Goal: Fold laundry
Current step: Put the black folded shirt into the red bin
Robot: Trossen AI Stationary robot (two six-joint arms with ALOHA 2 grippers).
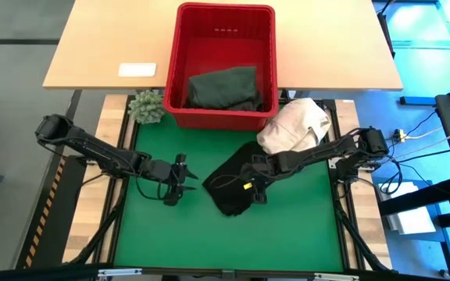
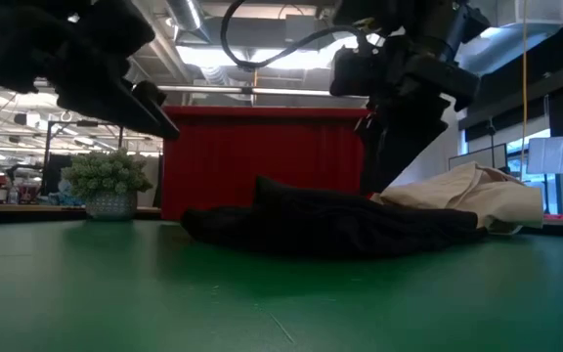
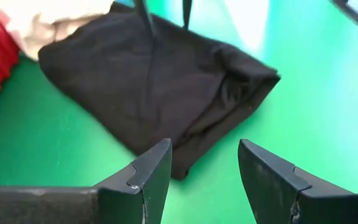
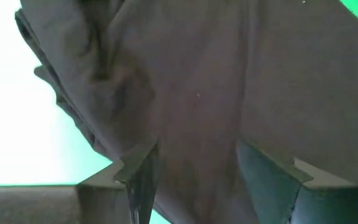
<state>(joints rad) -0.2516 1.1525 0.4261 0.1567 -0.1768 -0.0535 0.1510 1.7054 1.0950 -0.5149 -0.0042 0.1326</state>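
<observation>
A black garment [image 1: 233,181] lies crumpled on the green mat [image 1: 162,234], near its middle. A dark green garment [image 1: 223,87] lies in the red basket [image 1: 180,62] at the mat's far edge. My left gripper [image 1: 183,187] stands open just left of the black garment and above the mat. In the left wrist view the left gripper [image 3: 204,152] points at the garment's near corner [image 3: 185,162]. My right gripper [image 4: 197,158] is open, pointing steeply down over the black garment's right part [image 1: 255,187]. My right gripper comes at the black garment from above with its fingers [image 3: 146,15] down at the cloth's upper surface [image 4: 197,106]. The cloth lies bunched on the mat. Whether the fingertips touch it, I cannot tell.
A cream-white cloth heap [image 1: 295,125] rests at the mat's far right, beside the basket and against the black garment's far side. A small potted plant [image 1: 147,107] stands at the far left corner. A white flat object [image 1: 137,69] lies on the wooden table behind.
</observation>
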